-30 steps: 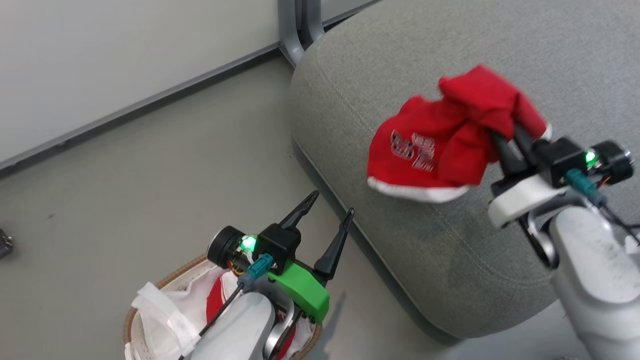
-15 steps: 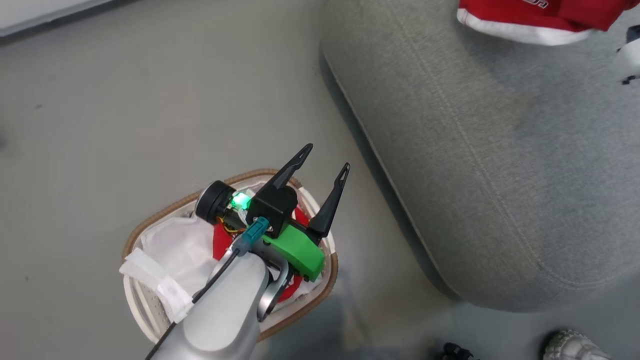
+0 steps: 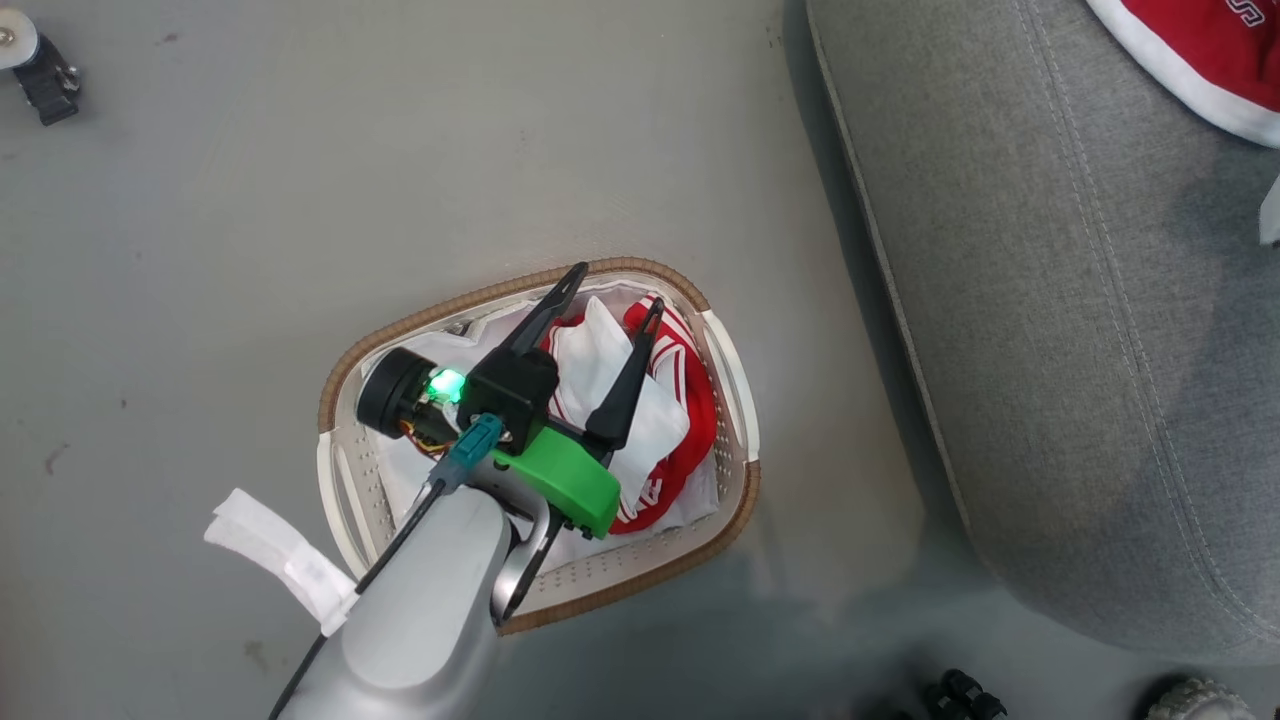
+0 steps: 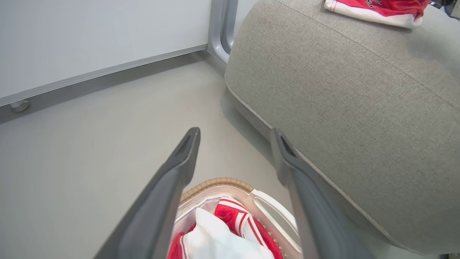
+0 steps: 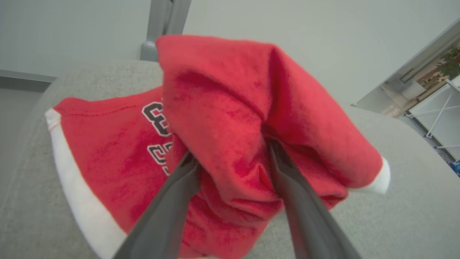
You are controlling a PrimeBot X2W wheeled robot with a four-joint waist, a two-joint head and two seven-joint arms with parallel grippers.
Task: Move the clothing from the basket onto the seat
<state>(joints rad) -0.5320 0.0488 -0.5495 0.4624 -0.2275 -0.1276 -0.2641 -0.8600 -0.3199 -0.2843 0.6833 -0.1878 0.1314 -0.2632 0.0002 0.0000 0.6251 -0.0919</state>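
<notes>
At your far left in the head view, a small black caster [image 3: 30, 60] sits on the grey floor [image 3: 200, 250]. Next along, a white tag on your left arm's cable sticks out past the left end of the basket [image 3: 738, 400].

The basket stands on the floor, near the seat [image 3: 1050, 380] but apart from it. Your left gripper [image 3: 618, 285] hangs over the basket with its two fingers spread wide and nothing between them. In the left wrist view its tips point past the brown rim.

Inside the basket lies a red striped garment [image 3: 690, 400], with a white cloth [image 3: 600, 370] bunched on top of it.

Further right, the red lettered garment [image 3: 1200, 50] rests on top of the seat cushion, white hem outward. Your right gripper [image 5: 231, 151] is at that garment with its fingers set well apart. Their tips are buried under a fold of red cloth that humps over and between them. The rest of the garment lies on the cushion, lettering up.
</notes>
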